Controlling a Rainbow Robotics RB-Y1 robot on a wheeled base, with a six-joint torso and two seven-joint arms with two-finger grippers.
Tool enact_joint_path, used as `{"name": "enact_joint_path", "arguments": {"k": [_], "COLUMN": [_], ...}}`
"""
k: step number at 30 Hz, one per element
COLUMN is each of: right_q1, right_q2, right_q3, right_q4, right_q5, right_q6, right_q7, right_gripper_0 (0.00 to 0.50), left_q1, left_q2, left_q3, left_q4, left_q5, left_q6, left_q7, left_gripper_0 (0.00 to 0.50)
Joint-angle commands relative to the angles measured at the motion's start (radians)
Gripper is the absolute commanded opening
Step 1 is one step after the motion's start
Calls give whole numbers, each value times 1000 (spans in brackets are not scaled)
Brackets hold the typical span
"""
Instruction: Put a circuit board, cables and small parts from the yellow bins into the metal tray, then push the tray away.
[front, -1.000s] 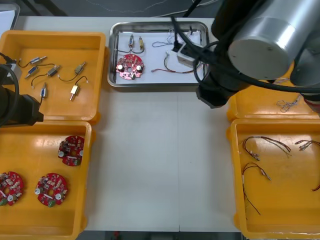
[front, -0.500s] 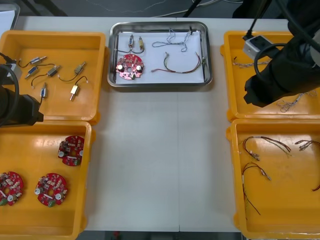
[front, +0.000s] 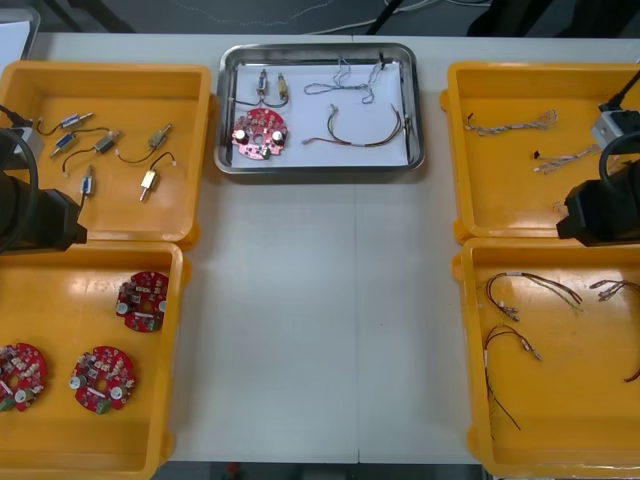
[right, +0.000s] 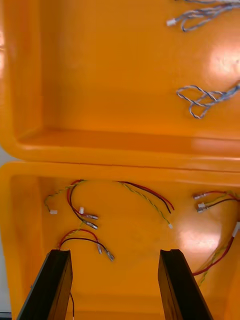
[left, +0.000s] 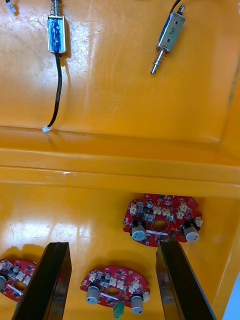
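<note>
Front view: metal tray (front: 320, 170) holds circuit board (front: 259, 134), cables (front: 365, 128) and small metal parts (front: 272, 88); loading appears complete. Right tool (right: 115, 257) and left tool (left: 112, 250) hang wide, empty, over yellow bins (front: 455, 150). Next: draw right arm back.

We see a light bench (front: 310, 320) carrying everything. Beyond its far edge lies dark floor (front: 150, 15), crossed by a thin pale cord (front: 310, 24). A pale object (front: 12, 35) sits at the far left corner.

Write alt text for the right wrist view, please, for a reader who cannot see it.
The right gripper, open, hangs over a yellow bin holding red and yellow cables. Beyond the bin's wall, a second yellow bin holds twisted blue and white cables.
</note>
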Motion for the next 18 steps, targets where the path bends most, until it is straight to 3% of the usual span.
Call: {"name": "enact_joint_path", "arguments": {"k": [1,18], "right_q1": [92,245], "right_q2": [-40,-1], "right_q3": [-108,-184], "right_q4": [-35,-135], "right_q5": [-24,-5], "right_q6": [4,4], "right_q7": [-27,-29], "right_gripper_0": [500,500], "left_q1": [14,14], "left_q2": [41,41], "left_q3": [33,33], "left_q4": [-28,-28], "left_q5": [7,7], "left_q6": [-2,-2], "left_q7": [22,22], "left_gripper_0": [500,500]}}
